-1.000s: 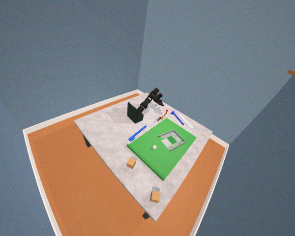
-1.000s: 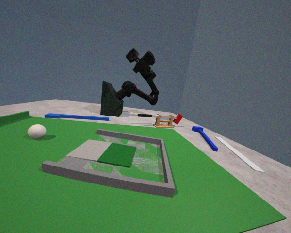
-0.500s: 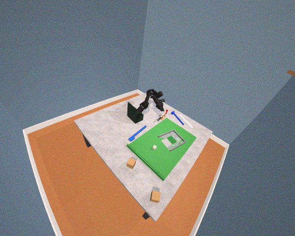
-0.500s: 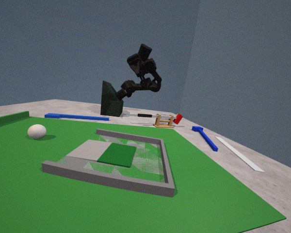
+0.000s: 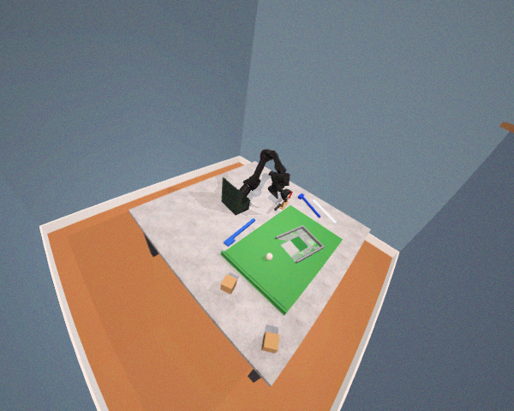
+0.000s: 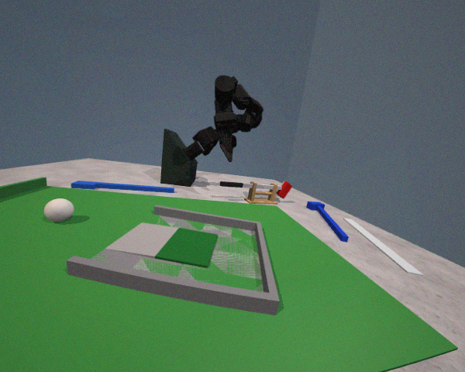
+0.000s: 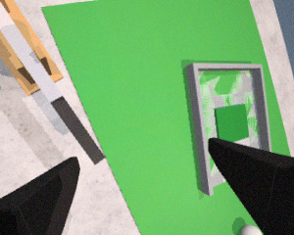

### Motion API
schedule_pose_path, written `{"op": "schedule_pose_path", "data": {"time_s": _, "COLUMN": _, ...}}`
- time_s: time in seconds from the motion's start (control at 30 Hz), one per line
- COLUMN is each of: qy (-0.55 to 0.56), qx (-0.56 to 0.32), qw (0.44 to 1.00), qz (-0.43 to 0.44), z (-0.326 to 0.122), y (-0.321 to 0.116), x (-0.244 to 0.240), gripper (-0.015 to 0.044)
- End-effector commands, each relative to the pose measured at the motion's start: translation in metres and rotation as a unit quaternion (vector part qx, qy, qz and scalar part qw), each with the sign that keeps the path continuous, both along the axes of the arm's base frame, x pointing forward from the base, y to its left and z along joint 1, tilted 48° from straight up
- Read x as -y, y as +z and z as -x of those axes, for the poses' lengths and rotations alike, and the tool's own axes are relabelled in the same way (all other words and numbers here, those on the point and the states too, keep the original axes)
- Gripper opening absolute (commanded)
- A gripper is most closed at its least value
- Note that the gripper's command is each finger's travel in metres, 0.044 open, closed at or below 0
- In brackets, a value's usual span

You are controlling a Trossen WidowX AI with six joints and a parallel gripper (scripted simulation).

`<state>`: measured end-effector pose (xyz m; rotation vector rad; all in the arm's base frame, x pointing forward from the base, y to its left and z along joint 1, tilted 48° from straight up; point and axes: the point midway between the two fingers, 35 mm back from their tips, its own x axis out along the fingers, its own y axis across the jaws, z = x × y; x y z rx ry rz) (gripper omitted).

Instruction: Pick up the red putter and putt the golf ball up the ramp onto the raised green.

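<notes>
Green mat point(image 6: 345, 320) covers part of the table; beyond its far edge your red putter point(image 6: 260, 186) lies across a small wooden stand point(image 6: 260, 194). It looks stiff, light, slim: take its dark handle. Your gripper point(image 6: 228, 153) hovers above, wide, empty.
</notes>
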<state>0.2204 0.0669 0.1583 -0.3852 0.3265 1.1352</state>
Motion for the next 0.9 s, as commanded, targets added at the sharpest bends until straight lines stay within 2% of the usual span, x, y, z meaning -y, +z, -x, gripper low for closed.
{"op": "schedule_pose_path", "data": {"time_s": 0.0, "qy": 0.281, "qx": 0.041, "qw": 0.959, "qz": 0.025, "z": 0.013, "y": -0.022, "x": -0.053, "gripper": 0.0440}}
{"op": "schedule_pose_path", "data": {"time_s": 0.6, "qy": 0.281, "qx": 0.041, "qw": 0.959, "qz": 0.025, "z": 0.017, "y": -0.023, "x": -0.054, "gripper": 0.0440}}
{"op": "schedule_pose_path", "data": {"time_s": 0.87, "qy": 0.281, "qx": 0.041, "qw": 0.959, "qz": 0.024, "z": 0.016, "y": -0.037, "x": -0.070, "gripper": 0.0440}}
